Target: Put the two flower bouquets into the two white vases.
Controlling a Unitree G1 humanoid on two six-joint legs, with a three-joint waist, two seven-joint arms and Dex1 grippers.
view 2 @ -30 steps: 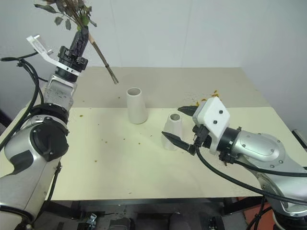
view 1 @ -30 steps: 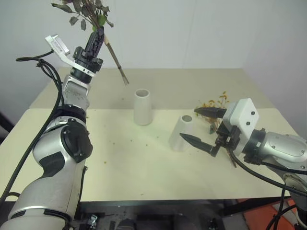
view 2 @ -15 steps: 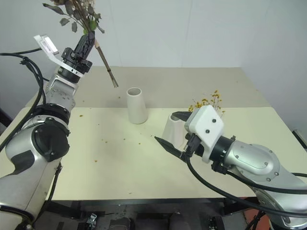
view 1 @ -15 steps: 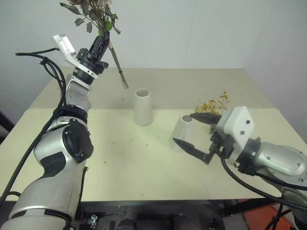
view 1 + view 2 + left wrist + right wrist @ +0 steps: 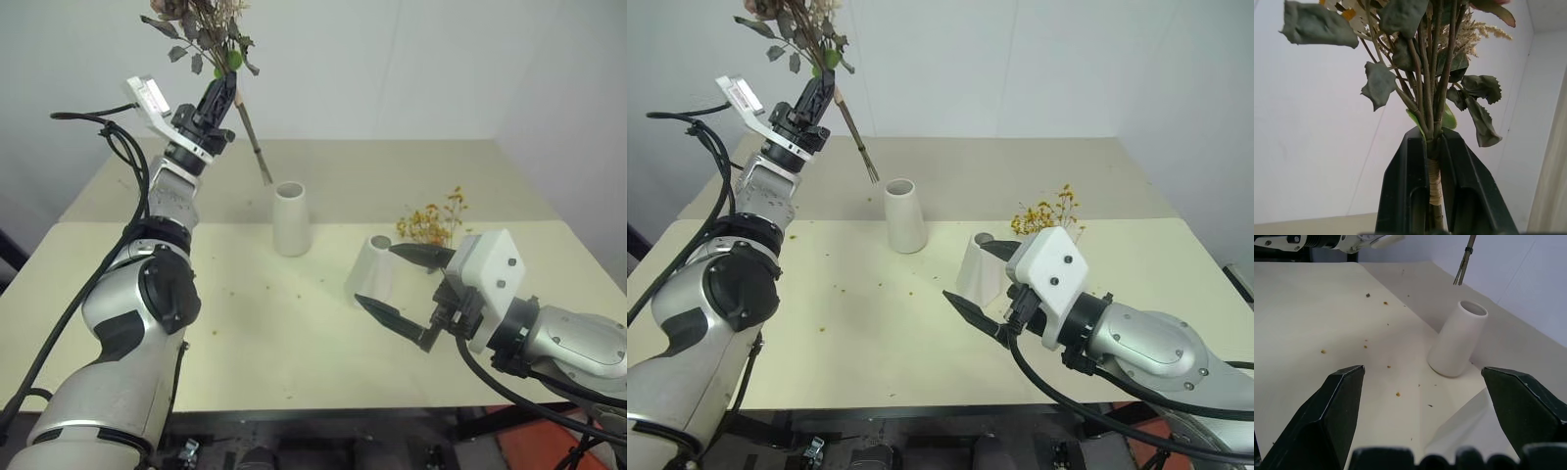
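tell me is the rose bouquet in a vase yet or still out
Out. The left gripper is shut on the rose bouquet, holding it in the air, its stem ends hanging above and just left of the far white vase.

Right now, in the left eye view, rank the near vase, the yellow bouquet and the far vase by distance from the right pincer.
1. Near vase: just behind the open right pincer, toward the table's middle.
2. Yellow bouquet: lying behind the pincer, on its right.
3. Far vase: farther back and left, below the rose bouquet's stem ends.
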